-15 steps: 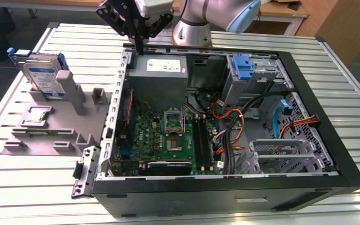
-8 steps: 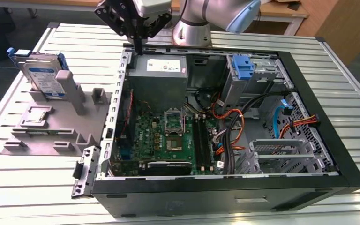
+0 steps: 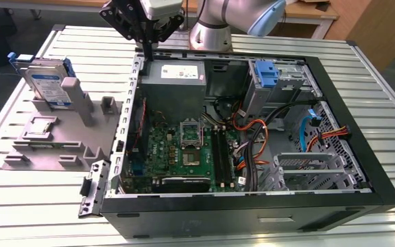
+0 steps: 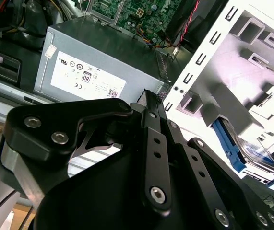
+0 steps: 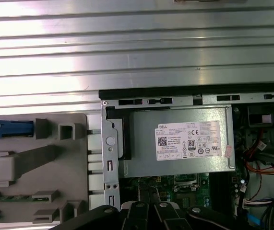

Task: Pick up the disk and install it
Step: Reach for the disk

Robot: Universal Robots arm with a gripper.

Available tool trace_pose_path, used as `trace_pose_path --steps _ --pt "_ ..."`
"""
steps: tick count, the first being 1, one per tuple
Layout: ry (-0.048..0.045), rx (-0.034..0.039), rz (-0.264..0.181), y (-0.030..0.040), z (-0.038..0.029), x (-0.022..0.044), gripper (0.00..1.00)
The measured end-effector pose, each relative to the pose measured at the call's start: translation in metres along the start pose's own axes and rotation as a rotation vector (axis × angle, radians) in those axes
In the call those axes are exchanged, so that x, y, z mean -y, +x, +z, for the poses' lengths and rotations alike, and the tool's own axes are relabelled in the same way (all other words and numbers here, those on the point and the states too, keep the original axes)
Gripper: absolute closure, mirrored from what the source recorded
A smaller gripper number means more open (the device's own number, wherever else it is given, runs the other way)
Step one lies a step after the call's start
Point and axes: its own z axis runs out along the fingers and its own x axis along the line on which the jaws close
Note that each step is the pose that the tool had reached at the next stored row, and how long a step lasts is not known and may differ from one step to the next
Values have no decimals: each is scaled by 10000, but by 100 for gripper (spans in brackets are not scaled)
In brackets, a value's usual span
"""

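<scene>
Currently I am holding the tool (image 3: 144, 45) narrow and empty over the computer case (image 3: 252, 211) rear edge; the disk (image 3: 50, 85) is standing in the grey holder (image 3: 53, 144) on the desk (image 3: 39, 206), well apart; I am judging the pick as only starting, and it is calling for opened jaws.

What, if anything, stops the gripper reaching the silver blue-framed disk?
Likely yes: the disk stands on edge in the grey plastic holder outside the black computer case, top uncovered; the gripper hangs higher.

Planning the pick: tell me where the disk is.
The disk stands on edge in the grey fixture at the exterior view's left, beside the open computer case.
</scene>
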Motion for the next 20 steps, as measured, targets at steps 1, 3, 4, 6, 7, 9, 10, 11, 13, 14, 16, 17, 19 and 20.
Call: trace_pose_path --steps 1,3,4,6,7,9,10,11,13,14,16,17,19,20 --pt "0 0 0 2 0 0 90" --pt "0 0 1 8 0 1 90" --pt "0 0 0 11 -1 1 90" --pt "1 0 0 29 -1 3 90" --pt "0 0 0 36 0 3 90" --pt "0 0 0 38 0 3 90" --pt "0 -1 -1 38 0 3 90" --pt "0 0 0 53 0 4 90" --pt "0 0 0 60 -1 5 90" --pt "0 -1 0 60 -1 5 90" --pt "1 0 0 60 -1 5 90" --pt "1 -1 0 60 -1 5 90" --pt "0 0 0 60 0 5 90" --pt "0 0 0 60 -1 5 90"
